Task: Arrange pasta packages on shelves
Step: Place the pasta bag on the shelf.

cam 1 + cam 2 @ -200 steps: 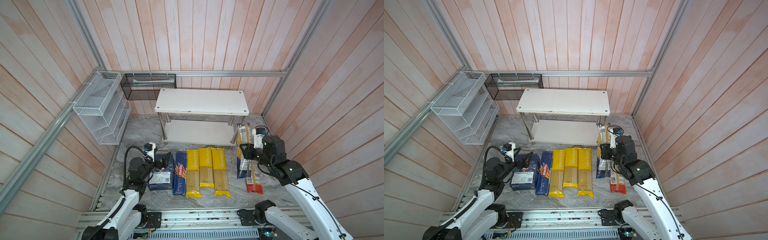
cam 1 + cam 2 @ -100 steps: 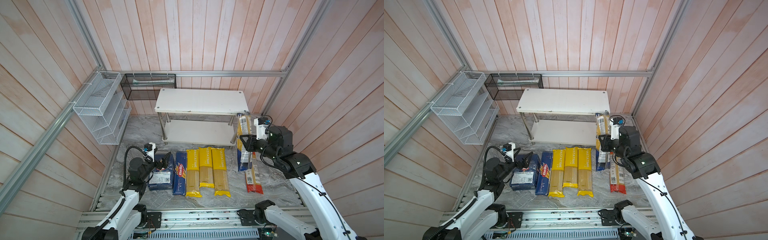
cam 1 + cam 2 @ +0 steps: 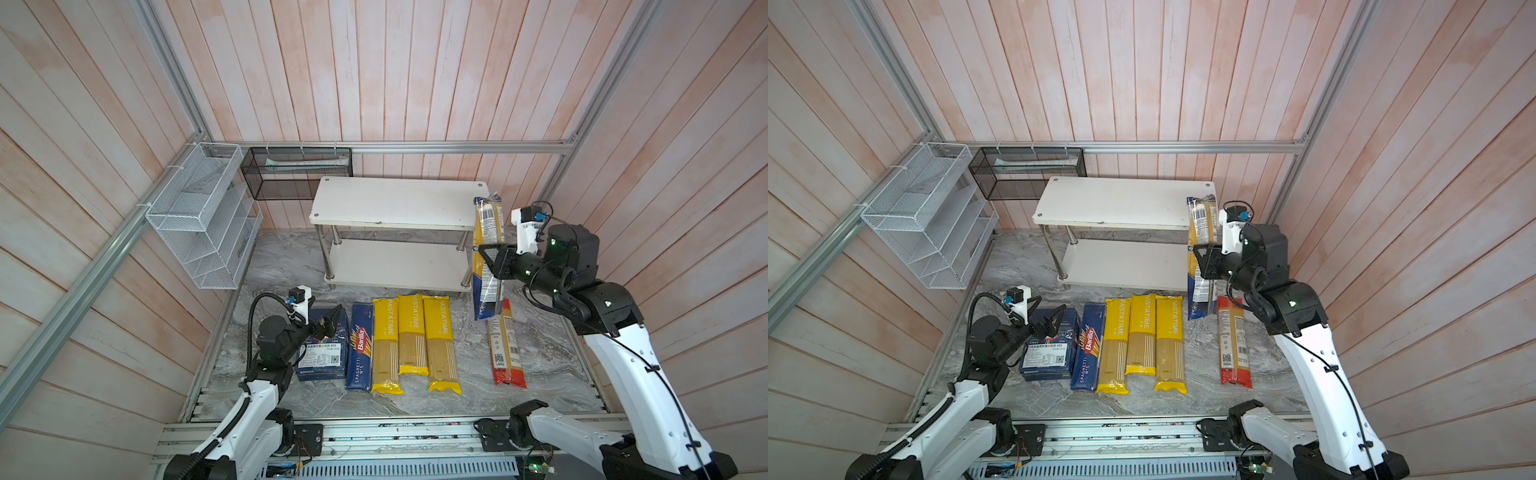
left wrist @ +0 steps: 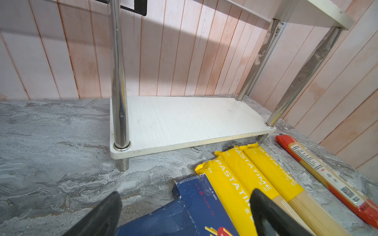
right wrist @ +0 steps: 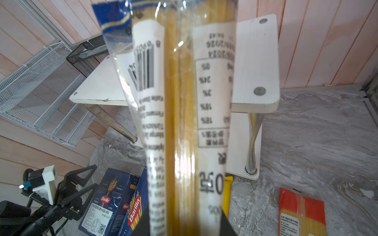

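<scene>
My right gripper (image 3: 488,259) is shut on the dark-blue-ended bag (image 3: 486,232), holding it near upright in the air beside the right end of the rack's top shelf (image 3: 395,201). The right wrist view shows the bag (image 5: 180,102) filling the middle, in front of the top board (image 5: 255,61). The lower shelf (image 3: 395,262) is bare. Three yellow bags (image 3: 411,336), two Barilla boxes (image 3: 360,349) and the red-ended bag (image 3: 505,345) lie on the floor. My left gripper (image 3: 330,322) hovers open over the left Barilla box (image 3: 324,349), holding nothing.
A white wire basket (image 3: 203,216) hangs on the left wall and a black mesh basket (image 3: 297,172) on the back wall beside the rack. Chrome legs (image 4: 119,81) stand at the rack's corners. Wooden walls close in on three sides.
My right arm has lifted the dark-blue-ended bag off the floor and up beside the top shelf's right end. The left arm has not moved.
</scene>
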Robot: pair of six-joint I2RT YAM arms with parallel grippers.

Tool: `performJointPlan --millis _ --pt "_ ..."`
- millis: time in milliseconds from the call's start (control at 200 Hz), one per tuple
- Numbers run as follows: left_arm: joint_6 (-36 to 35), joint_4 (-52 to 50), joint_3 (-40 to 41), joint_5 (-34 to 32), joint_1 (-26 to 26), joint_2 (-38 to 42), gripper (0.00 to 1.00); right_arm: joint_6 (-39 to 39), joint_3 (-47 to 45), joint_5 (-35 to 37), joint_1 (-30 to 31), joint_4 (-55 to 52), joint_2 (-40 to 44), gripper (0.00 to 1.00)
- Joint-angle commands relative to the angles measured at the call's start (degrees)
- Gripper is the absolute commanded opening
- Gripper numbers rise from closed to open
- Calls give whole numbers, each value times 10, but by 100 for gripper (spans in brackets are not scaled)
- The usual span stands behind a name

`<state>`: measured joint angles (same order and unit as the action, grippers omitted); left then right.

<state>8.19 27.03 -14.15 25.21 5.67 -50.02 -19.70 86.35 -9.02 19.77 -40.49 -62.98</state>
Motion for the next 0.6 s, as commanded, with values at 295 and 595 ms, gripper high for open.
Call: performJointPlan --millis 295,595 --pt "-2 15 4 9 -3 2 100 35 189 -44 -21 56 -113 0" --pt "-1 15 10 6 -4 10 100 16 272 -124 -80 74 -197 0"
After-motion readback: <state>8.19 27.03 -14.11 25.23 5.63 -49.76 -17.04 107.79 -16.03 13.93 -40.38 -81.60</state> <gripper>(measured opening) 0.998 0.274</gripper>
